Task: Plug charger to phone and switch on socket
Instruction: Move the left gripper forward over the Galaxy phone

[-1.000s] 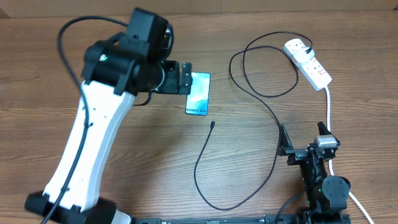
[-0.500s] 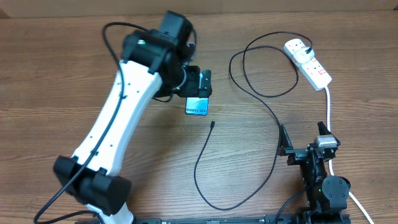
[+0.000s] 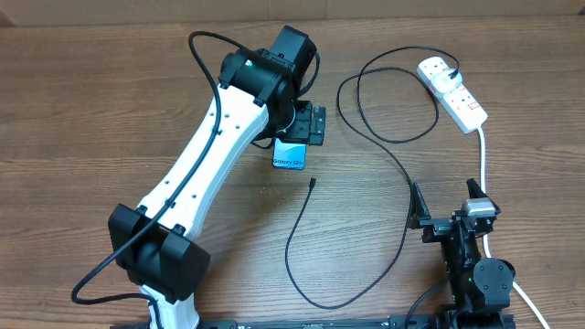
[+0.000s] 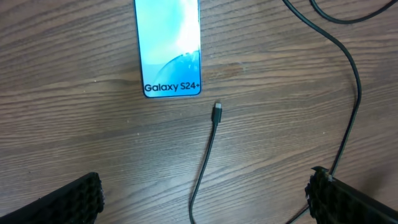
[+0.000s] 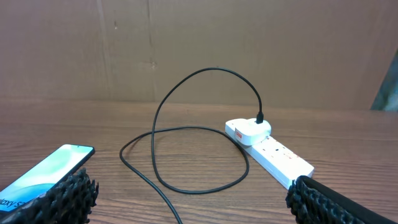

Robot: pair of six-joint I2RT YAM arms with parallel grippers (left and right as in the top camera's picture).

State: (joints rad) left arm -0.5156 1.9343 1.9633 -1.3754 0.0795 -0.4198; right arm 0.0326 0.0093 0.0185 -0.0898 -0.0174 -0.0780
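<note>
Over phone (image 3: 290, 157) now, left end effector (image 3: 316, 125)

One phone (image 4: 168, 46), one charger (image 4: 217, 112), one socket (image 3: 454, 92)

The brown wooden table (image 3: 91, 91) carries the phone (image 4: 168, 46) flat, screen up, around the middle. The white socket (image 3: 454, 91) lies at the far right, its white cord (image 3: 482, 155) running nearward. The charger (image 4: 210, 140) loops from the socket across the wood, its tip just near of the phone, apart.
</note>
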